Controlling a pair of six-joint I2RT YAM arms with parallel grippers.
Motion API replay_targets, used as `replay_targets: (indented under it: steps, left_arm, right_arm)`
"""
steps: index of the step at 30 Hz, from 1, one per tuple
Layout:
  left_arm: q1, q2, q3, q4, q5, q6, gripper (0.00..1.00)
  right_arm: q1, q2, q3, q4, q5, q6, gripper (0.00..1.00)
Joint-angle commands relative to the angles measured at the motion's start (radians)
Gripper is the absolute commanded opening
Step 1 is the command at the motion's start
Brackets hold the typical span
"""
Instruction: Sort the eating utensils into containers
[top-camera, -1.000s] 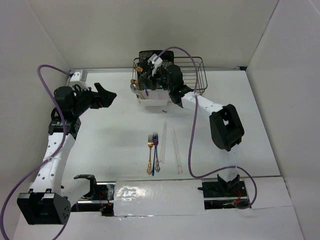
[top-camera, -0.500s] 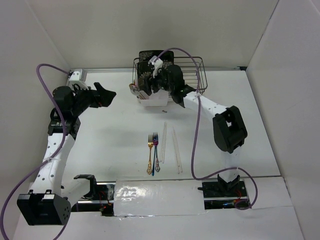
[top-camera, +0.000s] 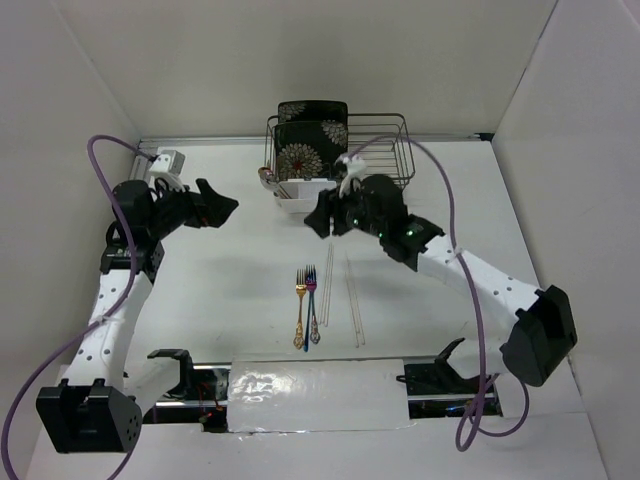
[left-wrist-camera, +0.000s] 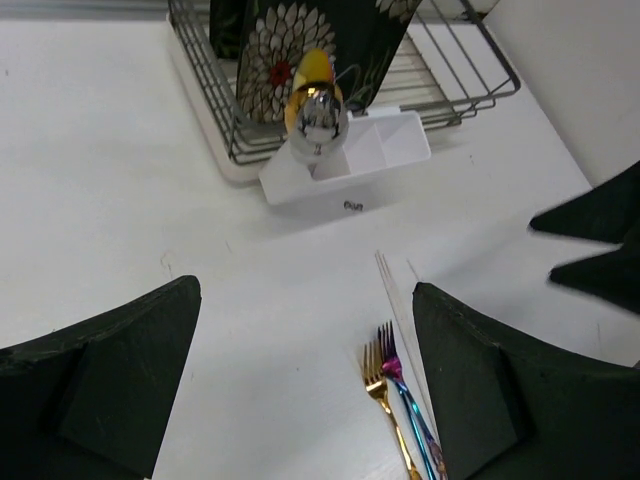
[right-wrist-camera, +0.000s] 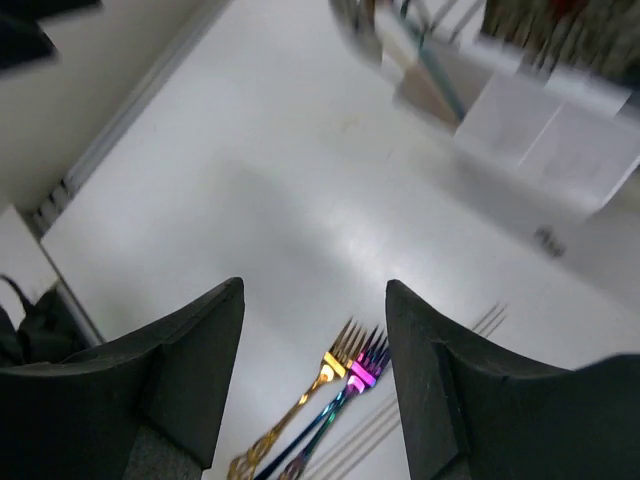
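The right arm has drawn back from the small white compartmented plastic caddy (top-camera: 298, 197). Its tool (top-camera: 316, 216) now hangs over the tabletop (top-camera: 220, 285), fingers apart with nothing between them. The left tool (top-camera: 222, 208) stands wide and empty. A gold spoon (left-wrist-camera: 313, 72) and a silver spoon (left-wrist-camera: 318, 122) stand at one end of the caddy, against the dark wire rack (top-camera: 390, 150). The slim gold fork (top-camera: 299, 305), iridescent purple-blue fork (top-camera: 310, 298) and thin pale chopsticks (top-camera: 352, 300) lie mid-tabletop. The right wrist view blurs the caddy and crops the forks' handles.
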Motion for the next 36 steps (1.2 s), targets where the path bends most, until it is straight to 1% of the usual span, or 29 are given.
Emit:
replay_targets:
  steps: [1, 4, 7, 11, 13, 18, 20, 23, 25, 30, 33, 36]
  left_arm:
    - [-0.002, -0.046, -0.042, -0.04, -0.027, -0.023, 1.0]
    - [-0.002, -0.058, -0.065, -0.082, -0.056, -0.071, 1.0]
    - [0.001, -0.061, -0.088, -0.129, -0.082, -0.135, 1.0]
    - [0.0, -0.072, -0.11, -0.137, -0.053, -0.155, 1.0]
    - [0.0, -0.073, -0.113, -0.136, -0.047, -0.152, 1.0]
    - [-0.005, -0.07, -0.11, -0.13, -0.033, -0.129, 1.0]
    - [-0.006, -0.064, -0.11, -0.122, -0.03, -0.12, 1.0]
    - [-0.008, -0.061, -0.113, -0.108, -0.019, -0.111, 1.0]
    - [-0.01, -0.06, -0.114, -0.108, -0.016, -0.102, 1.0]
    - [-0.01, -0.054, -0.116, -0.094, -0.004, -0.094, 1.0]
    - [-0.01, -0.055, -0.114, -0.096, 0.002, -0.085, 1.0]
    - [-0.01, -0.058, -0.114, -0.094, 0.01, -0.077, 1.0]
  right_arm:
    - [0.065, 0.02, -0.162, -0.129, 0.051, 0.198, 0.65]
    - [0.122, 0.024, -0.235, -0.08, 0.077, 0.21, 0.63]
    - [0.145, 0.084, -0.235, -0.045, 0.077, 0.187, 0.59]
    - [0.151, 0.183, -0.235, 0.023, 0.054, 0.133, 0.57]
    - [0.149, 0.208, -0.235, 0.033, 0.054, 0.116, 0.54]
    - [0.137, 0.295, -0.186, 0.035, 0.077, 0.038, 0.51]
    - [0.134, 0.308, -0.174, 0.035, 0.086, 0.015, 0.49]
    - [0.119, 0.316, -0.174, 0.055, 0.096, -0.004, 0.49]
    - [0.1, 0.328, -0.174, 0.055, 0.068, -0.019, 0.49]
    - [0.086, 0.363, -0.145, 0.055, 0.068, -0.043, 0.48]
    - [0.077, 0.385, -0.145, 0.086, 0.004, -0.056, 0.48]
    - [0.07, 0.391, -0.154, 0.116, -0.021, -0.06, 0.47]
